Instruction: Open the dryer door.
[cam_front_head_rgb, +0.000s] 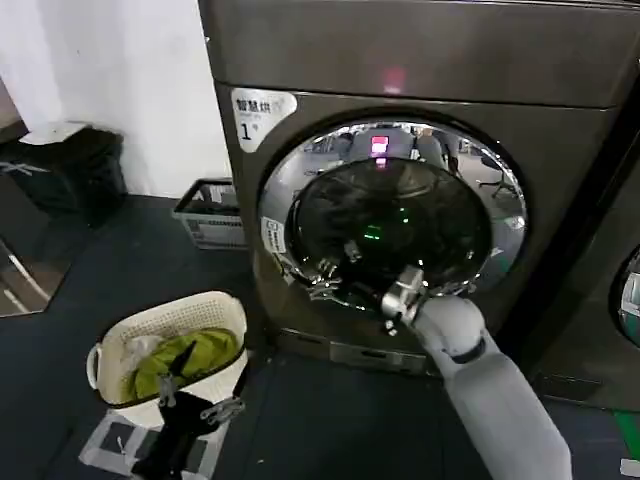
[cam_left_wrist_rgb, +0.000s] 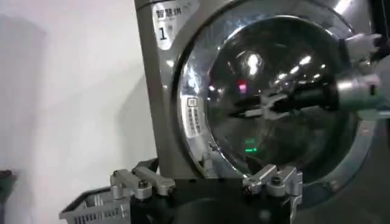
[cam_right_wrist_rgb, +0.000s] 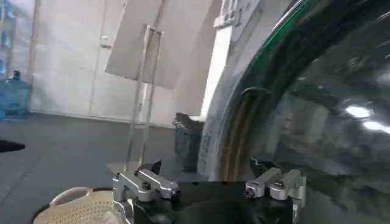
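Where the dark floor (cam_front_head_rgb: 120, 270) lies nearest the robot, the left gripper (cam_front_head_rgb: 195, 400) hangs low beside a cream laundry basket (cam_front_head_rgb: 215, 310) holding green cloth (cam_front_head_rgb: 190, 355); in its own wrist view the fingers (cam_left_wrist_rgb: 137, 182) stand wide apart with nothing between them. Just past the basket, a grey wire crate (cam_front_head_rgb: 210, 212) sits on the floor against the dryer's (cam_front_head_rgb: 420, 50) left lower corner. The white right arm rises from the lower right, and the right gripper (cam_front_head_rgb: 402, 298) is pressed up to the lower part of the dryer door (cam_front_head_rgb: 390, 215), at the edge between the dark glass and the chrome rim. In the right wrist view its fingers (cam_right_wrist_rgb: 146, 182) are spread apart just before the curved glass (cam_right_wrist_rgb: 329, 122), clamping nothing. The door sits in the middle of the dryer's front, and I cannot tell whether it is fully latched. A white label marked 1 (cam_front_head_rgb: 262, 115) is stuck at the front's upper left corner. A black bin (cam_front_head_rgb: 70, 170) stands by the white wall (cam_front_head_rgb: 110, 60) on the far left, and a neighbouring machine (cam_front_head_rgb: 610, 300) stands at the right.
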